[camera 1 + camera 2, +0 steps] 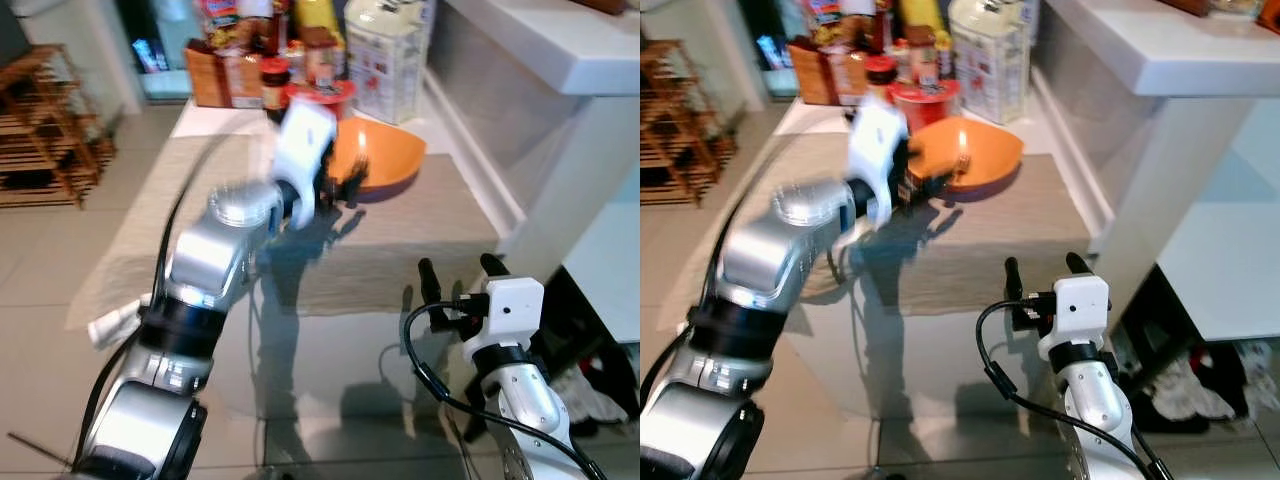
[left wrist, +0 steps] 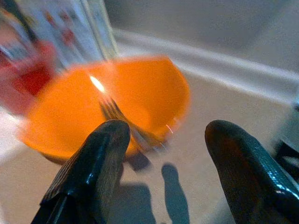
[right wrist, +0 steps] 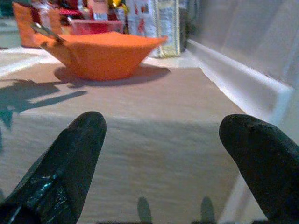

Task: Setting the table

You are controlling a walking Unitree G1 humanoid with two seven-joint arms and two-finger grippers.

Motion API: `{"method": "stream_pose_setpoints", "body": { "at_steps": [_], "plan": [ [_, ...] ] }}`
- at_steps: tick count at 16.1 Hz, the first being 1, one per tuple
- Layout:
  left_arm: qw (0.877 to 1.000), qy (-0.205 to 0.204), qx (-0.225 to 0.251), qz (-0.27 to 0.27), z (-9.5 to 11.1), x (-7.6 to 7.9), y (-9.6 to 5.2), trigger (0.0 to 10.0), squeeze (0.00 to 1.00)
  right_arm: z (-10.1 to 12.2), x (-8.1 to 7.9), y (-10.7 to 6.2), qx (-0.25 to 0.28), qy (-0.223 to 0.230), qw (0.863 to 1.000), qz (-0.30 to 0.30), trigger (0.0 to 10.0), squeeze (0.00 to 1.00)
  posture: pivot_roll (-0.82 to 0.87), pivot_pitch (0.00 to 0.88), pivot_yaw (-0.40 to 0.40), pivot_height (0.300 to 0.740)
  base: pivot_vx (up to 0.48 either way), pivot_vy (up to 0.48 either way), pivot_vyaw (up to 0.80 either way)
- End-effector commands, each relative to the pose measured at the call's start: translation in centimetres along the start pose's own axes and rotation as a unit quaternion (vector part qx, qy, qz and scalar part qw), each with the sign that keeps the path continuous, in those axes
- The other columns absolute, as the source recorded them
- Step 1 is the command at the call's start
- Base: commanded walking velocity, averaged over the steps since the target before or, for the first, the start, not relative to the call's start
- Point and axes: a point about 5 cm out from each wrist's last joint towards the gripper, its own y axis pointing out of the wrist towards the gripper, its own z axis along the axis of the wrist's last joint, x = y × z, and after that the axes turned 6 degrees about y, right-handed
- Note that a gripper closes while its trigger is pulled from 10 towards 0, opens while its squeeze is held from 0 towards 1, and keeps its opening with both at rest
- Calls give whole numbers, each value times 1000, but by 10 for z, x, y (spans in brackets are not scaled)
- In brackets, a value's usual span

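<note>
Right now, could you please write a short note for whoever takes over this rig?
Left gripper: open, close to the orange bowl, holding nothing.
Right gripper: open, idle at the near edge of the table.
The bowl sits on the beige table runner, with a fork resting in it, its handle over the rim. Jars and boxes crowd the far end.
Done: bowl and fork are on the table.
Left: no other place setting is visible; probably set the fork beside the bowl.

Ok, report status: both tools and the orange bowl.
Left tool open at the orange bowl, a fork lying over its rim. Right tool open, low over the beige table runner, holding nothing. Jars and cartons crowded behind the bowl.
</note>
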Motion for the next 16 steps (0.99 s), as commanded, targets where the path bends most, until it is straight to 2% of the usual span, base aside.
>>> {"method": "stream_pose_setpoints", "body": {
  "at_steps": [1, 3, 5, 10, 16],
  "plan": [
    [1000, 4, 8, -8, 8, 2, -3, 10000, 0, -1, 0, -1, -2, 1, 1000, -2, 10000, 0, -119, 16, 47, 740, 0, 0, 0],
    [1000, -15, -4, -15, 7, 5, -6, 10000, 0, -1, 0, -1, -3, 0, 1000, 1, 10000, 0, -111, 23, 40, 740, 0, 0, 0],
    [999, -34, 2, 8, 6, 6, -7, 10000, 0, 0, -2, 0, -2, 0, 1000, 3, 10000, 0, -108, 23, 41, 740, 0, 0, 0],
    [999, -30, -22, 21, -5, 13, -8, 10000, 0, 0, -4, 1, -2, 2, 1000, 3, 10000, 0, -107, 24, 44, 740, 0, 0, 0],
    [998, -21, -23, 61, -5, 8, -7, 10000, 0, 0, -4, 1, -3, 0, 1000, 3, 10000, 0, -111, 25, 44, 740, 0, 0, 0]
  ]
}}
